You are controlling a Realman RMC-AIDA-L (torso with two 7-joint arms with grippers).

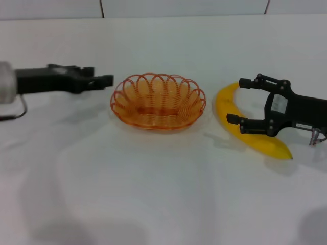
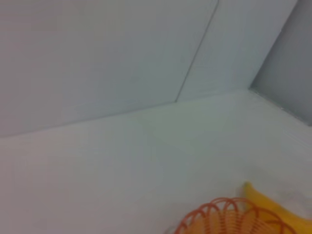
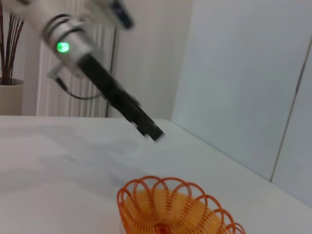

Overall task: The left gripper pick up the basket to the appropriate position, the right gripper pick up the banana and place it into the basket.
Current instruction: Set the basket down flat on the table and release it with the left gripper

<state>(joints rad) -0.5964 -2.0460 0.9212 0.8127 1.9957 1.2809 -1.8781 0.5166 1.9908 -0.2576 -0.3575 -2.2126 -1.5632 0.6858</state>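
Observation:
The orange wire basket (image 1: 158,102) stands upright in the middle of the white table. It also shows in the left wrist view (image 2: 229,220) and the right wrist view (image 3: 170,209). The yellow banana (image 1: 232,109) lies on the table just right of the basket; its tip shows in the left wrist view (image 2: 273,207). My left gripper (image 1: 104,80) hovers just left of the basket's rim, apart from it, fingers open and empty; it shows in the right wrist view (image 3: 152,132) too. My right gripper (image 1: 236,100) is open, its two fingers hovering above the banana without closing on it.
The white table (image 1: 163,194) meets a white panelled wall (image 1: 168,7) at the back. A cable loop (image 1: 18,109) hangs under the left arm. A potted plant (image 3: 9,73) and a radiator stand beyond the table.

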